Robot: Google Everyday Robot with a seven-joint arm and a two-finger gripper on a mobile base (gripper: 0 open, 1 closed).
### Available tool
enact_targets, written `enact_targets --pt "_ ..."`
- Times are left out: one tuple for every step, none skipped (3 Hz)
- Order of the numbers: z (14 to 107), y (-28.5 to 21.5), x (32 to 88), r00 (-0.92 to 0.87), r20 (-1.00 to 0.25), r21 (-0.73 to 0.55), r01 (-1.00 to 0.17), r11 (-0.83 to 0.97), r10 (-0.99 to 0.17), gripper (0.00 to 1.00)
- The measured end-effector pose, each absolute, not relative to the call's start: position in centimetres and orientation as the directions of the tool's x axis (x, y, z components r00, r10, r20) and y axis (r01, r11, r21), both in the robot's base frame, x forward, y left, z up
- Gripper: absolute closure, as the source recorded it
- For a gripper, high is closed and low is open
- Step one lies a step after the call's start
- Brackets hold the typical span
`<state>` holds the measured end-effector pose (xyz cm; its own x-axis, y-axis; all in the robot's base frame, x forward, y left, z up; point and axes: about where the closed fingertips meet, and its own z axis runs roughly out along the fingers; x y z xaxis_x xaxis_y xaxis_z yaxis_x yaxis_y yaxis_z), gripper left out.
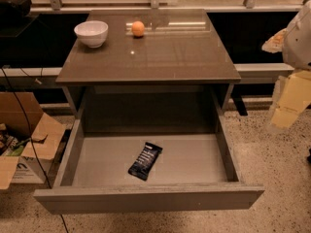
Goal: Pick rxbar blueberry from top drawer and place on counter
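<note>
The rxbar blueberry [145,160], a dark wrapper with white print at its far end, lies flat and slanted on the floor of the open top drawer [146,200], near the middle. The counter [150,52] is the glossy grey-brown top of the cabinet above the drawer. My gripper [290,101] hangs at the right edge of the view, outside the cabinet, to the right of the drawer and well apart from the bar. It holds nothing that I can see.
A white bowl [91,33] and an orange ball-like fruit [138,28] stand at the back of the counter. An open cardboard box [24,135] sits on the floor at the left, with a black cable running beside it.
</note>
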<state>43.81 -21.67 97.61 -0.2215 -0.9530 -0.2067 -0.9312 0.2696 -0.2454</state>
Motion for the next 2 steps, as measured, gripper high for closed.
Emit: enact_targets --pt "97.6 -21.7 43.8 -0.221 -0.207 -0.245 -0.931 0.27 -0.953 0.0" --pt "96.8 -20.1 44.2 -0.208 -0.259 -0.226 -0.936 0.269 -0.943 0.0"
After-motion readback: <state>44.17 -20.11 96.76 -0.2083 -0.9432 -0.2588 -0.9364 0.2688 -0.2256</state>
